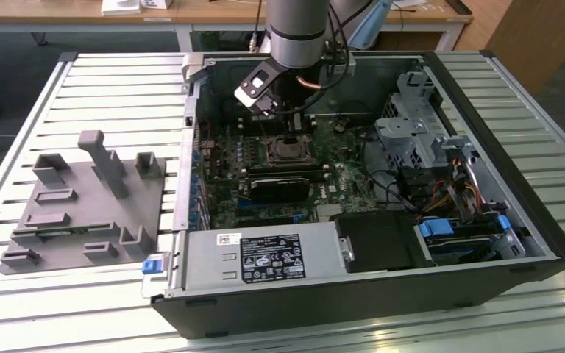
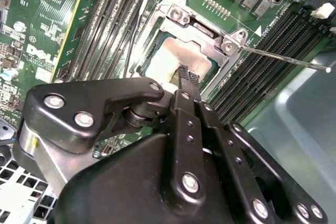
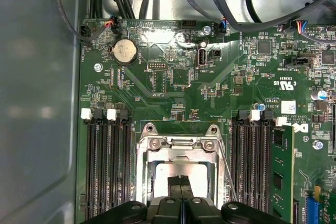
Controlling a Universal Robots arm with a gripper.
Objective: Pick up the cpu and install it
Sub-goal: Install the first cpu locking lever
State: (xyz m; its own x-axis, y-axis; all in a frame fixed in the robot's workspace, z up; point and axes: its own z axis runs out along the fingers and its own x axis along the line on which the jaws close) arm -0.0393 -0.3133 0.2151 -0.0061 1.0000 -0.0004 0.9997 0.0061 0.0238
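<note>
Slatted table [image 1: 115,81], open computer case [image 1: 361,301]; at its far side the gripper [image 2: 186,73], fingers [image 2: 191,92] pinched together, over the cpu [image 2: 163,61]: likely light, stiff, fragile, best held by edges

Hangs near upright from twelve o'clock in the exterior view as a thick silver arm [image 1: 297,33]. Carries a white-and-black camera block [image 1: 256,90] at seven o'clock of the arm's lower end. Ends in a black gripper [image 2: 188,73] pointed straight down, its bolted linkages [image 2: 100,111] folded inward. Presses two slim fingers [image 3: 175,187] flat together in both wrist views, with only a thin seam between the ribbed tips.
</note>
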